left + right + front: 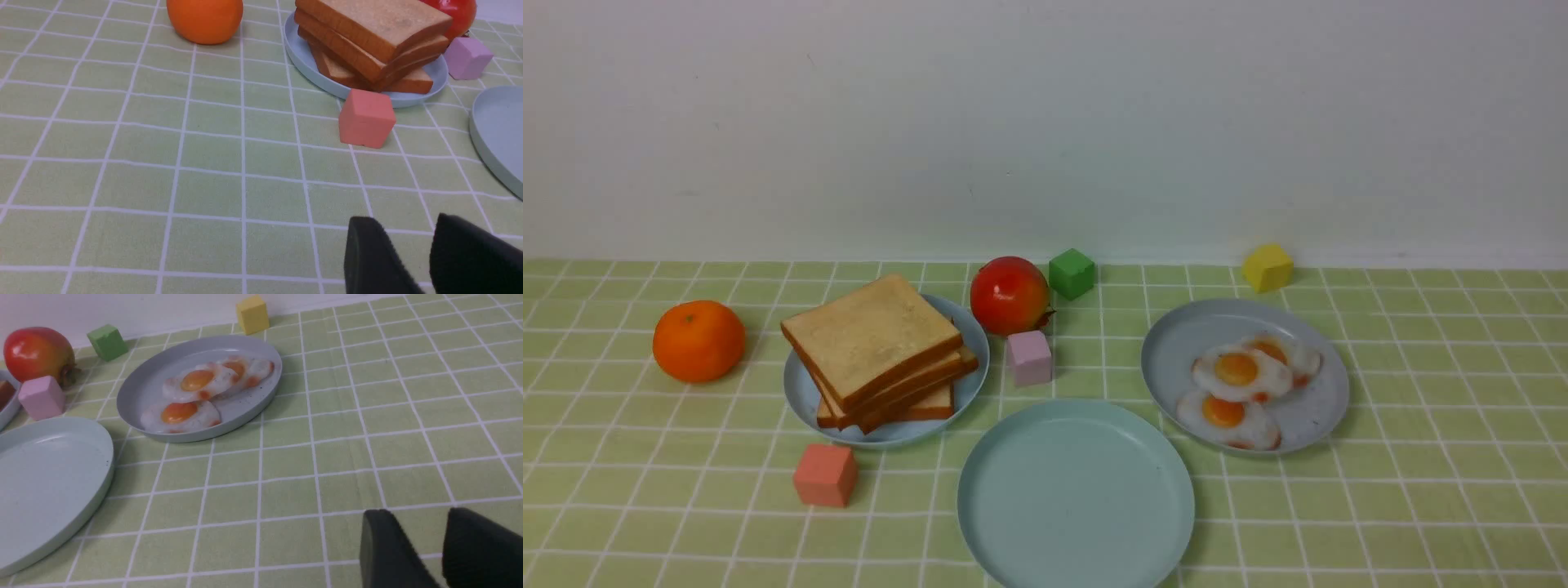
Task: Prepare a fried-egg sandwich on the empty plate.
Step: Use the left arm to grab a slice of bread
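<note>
The empty plate [1076, 498], pale teal, lies front and centre with nothing on it; its rim [490, 139] [53, 473] shows in both wrist views. A stack of tan toast slices [874, 343] [376, 36] rests on a grey-blue plate [805, 392] at the left. Three fried eggs [1241, 371] [196, 381] lie on another grey-blue plate [1192, 335] at the right. My left gripper [402, 220] is open over bare cloth, short of the toast. Over cloth near the egg plate, my right gripper [416, 512] is open too. Neither gripper shows in the front view.
An orange [698, 340] sits far left and a red fruit [1009, 296] sits to the right of the toast. Cubes are scattered about: salmon [825, 475], pink [1029, 358], green [1071, 273], yellow [1267, 267]. A white wall closes the back of the green checked cloth.
</note>
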Available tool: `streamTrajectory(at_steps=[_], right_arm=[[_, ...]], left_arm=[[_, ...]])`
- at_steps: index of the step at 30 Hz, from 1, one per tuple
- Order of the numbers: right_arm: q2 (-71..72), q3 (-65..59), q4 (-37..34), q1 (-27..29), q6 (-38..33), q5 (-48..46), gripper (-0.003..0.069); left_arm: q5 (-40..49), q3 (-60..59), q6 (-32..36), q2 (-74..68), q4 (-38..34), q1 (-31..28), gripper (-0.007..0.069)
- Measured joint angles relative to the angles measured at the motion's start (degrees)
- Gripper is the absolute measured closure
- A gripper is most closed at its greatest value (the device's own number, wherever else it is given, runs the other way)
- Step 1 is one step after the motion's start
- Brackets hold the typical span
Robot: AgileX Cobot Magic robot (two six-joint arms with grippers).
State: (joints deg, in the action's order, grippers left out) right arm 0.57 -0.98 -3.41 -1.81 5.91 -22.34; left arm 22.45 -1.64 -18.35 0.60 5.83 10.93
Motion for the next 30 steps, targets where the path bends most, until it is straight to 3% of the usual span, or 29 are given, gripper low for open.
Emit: streamTrajectory(at_steps=[30], right_arm=[[0.0,-0.26,-0.05,0.0,0.0,2.36,0.0421]], left_arm=[[-2.43,-0.06,0.0,0.0,0.29,0.0,0.0386]])
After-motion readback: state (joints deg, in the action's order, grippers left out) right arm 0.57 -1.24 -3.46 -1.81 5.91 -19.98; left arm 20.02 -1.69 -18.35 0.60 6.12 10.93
